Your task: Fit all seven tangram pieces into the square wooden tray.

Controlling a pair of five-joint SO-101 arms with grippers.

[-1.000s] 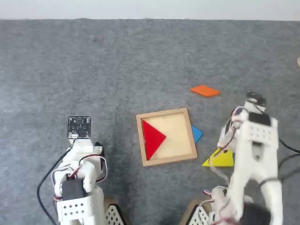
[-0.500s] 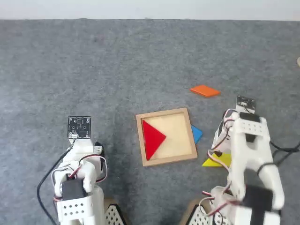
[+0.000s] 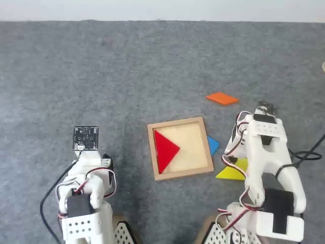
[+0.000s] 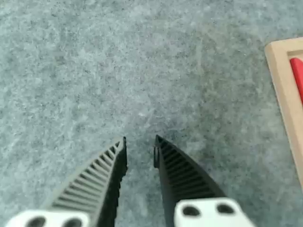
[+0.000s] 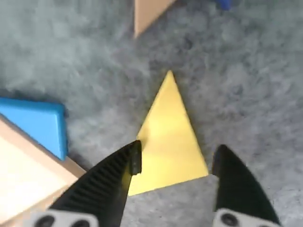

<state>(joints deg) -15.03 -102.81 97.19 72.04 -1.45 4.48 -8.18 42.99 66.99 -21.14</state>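
— Right claw [image 5: 179, 153]: what is it doing?
— Its jaws stand wide apart and hold nothing. They straddle the broad end of the yellow triangle [image 5: 168, 137]. One fingertip [image 5: 135, 158] is at the triangle's edge and the other is just past its corner. Whether either one touches it, I cannot tell.
— And where is that triangle from the tray [image 3: 151, 152]?
— It lies flat on the grey desk [image 3: 101, 76], near the tray's near corner on the right arm's side and apart from the rim.
— What is in the tray?
— One piece, the red triangle [image 3: 165, 150]. It lies flat against the rim on the left arm's side, with its point toward the tray's middle.
— Any other pieces?
— The blue piece [image 3: 213, 145] lies just outside the tray, against the rim on the right arm's side. The orange piece [image 3: 222, 98] is on the desk beyond the tray's far corner on that same side, well apart from it.
— And the left claw [image 4: 139, 142]?
— It has a narrow gap between its fingers and nothing in them. It hangs over bare desk, off the tray's rim on the left arm's side, with the rim and a sliver of red showing at the edge of its wrist view.
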